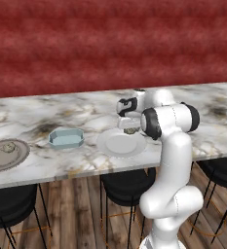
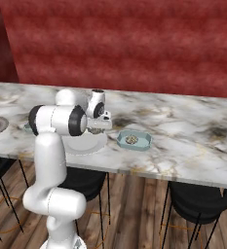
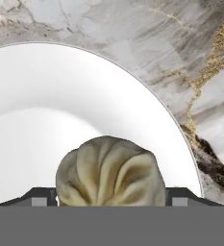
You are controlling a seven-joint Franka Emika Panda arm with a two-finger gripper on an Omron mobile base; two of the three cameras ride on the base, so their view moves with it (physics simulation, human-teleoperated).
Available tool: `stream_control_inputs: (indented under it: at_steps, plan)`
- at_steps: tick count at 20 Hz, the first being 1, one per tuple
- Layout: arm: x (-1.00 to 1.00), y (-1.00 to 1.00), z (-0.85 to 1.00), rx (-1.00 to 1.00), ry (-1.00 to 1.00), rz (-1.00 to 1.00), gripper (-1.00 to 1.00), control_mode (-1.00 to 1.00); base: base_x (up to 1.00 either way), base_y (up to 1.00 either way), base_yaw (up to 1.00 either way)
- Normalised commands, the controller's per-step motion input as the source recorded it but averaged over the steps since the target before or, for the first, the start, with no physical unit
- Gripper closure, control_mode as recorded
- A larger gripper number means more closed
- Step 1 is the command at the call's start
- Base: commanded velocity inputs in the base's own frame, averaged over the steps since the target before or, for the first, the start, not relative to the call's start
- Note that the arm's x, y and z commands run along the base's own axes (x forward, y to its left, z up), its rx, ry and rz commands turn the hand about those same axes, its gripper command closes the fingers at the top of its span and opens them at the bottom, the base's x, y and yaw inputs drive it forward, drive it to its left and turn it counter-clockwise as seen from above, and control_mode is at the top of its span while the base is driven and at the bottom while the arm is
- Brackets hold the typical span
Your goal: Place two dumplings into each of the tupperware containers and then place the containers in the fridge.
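Hand view, six o'clock: pleated dumpling (image 3: 109, 172) nestled between gripper (image 3: 109, 197) fingertips over the white plate (image 3: 46, 96), seemingly pinched — soft, light, squashable, so best held gently across its plump middle.

The tool (image 1: 131, 129) hangs over the white plate (image 1: 121, 143), with a tupperware container (image 1: 66, 138) left of it.

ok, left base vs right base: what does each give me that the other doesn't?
Left base: a tupperware container seen empty, and two dumplings on the grey-brown plate. Right base: the other container, holding one dumpling. Both: the white plate on the marble counter, with a third dumpling between the fingers over it.
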Motion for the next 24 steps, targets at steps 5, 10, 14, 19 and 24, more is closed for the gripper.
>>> stream_control_inputs:
  at_steps: [5, 10, 14, 19, 24]
  plan:
    - [0.0, -1.0, 0.24, 0.0, 0.0, 0.0, 1.0, -1.0, 0.0, 0.0, 0.0]
    - [0.0, -1.0, 0.21, 0.0, 0.01, 0.0, 1.0, -1.0, 0.0, 0.0, 0.0]
    - [0.0, -1.0, -0.05, 0.01, 0.0, 0.0, 1.0, -1.0, 0.0, 0.0, 0.0]
    - [0.0, -0.95, -0.39, 0.06, 0.0, 0.0, 1.0, -1.0, 0.0, 0.0, 0.0]
    - [0.0, -0.61, -0.07, 0.03, 0.0, 0.0, 1.0, -1.0, 0.0, 0.0, 0.0]
